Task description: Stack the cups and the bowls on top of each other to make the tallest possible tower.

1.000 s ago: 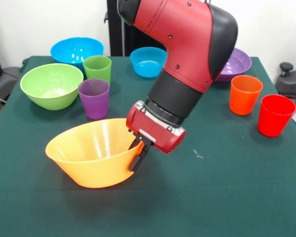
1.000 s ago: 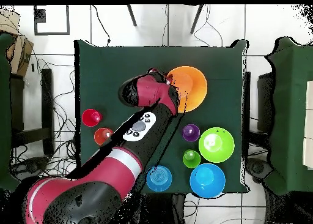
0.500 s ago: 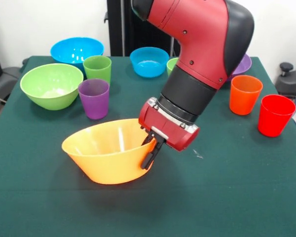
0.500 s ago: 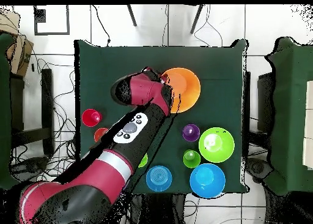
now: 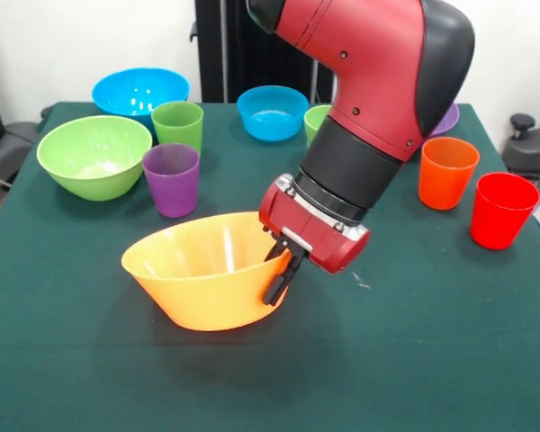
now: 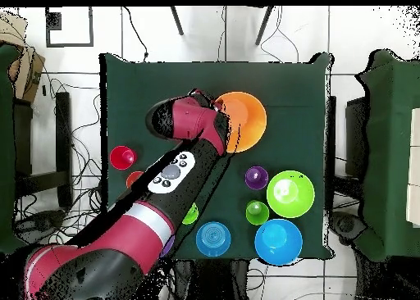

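Now the gripper (image 5: 279, 270) has its jaws clamped on the rim of the orange bowl (image 5: 202, 279), which hangs tilted just above the tabletop (image 5: 414, 360), its body lying left of the jaws, the purple cup (image 5: 171, 178) just behind.

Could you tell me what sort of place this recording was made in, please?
Probably a robotics lab: a red arm's gripper holds an orange bowl over a green-clothed table, with loose cables across the tiled floor.
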Robot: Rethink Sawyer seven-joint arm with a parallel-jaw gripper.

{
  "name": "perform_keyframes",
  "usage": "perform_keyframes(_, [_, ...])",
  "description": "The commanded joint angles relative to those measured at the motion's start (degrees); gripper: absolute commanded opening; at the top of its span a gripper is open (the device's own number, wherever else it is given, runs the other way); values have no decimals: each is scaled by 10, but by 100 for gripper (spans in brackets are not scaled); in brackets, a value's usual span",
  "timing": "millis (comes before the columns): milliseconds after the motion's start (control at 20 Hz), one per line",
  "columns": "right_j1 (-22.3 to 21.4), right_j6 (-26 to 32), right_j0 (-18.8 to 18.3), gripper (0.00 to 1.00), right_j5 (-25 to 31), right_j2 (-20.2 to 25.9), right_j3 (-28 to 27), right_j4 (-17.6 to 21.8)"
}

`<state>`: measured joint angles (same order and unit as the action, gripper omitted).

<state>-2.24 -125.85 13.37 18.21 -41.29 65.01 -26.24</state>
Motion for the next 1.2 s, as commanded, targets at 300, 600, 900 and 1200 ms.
perform_keyframes(300, [-6,-99,11,100,38,43,-24,-22])
perform_keyframes(600, [-10,-93,9,100,22,56,-13,-25])
perform_keyframes(900, [-23,-83,5,100,14,70,1,-22])
perform_keyframes(1200, [-91,-54,9,100,12,98,68,-3])
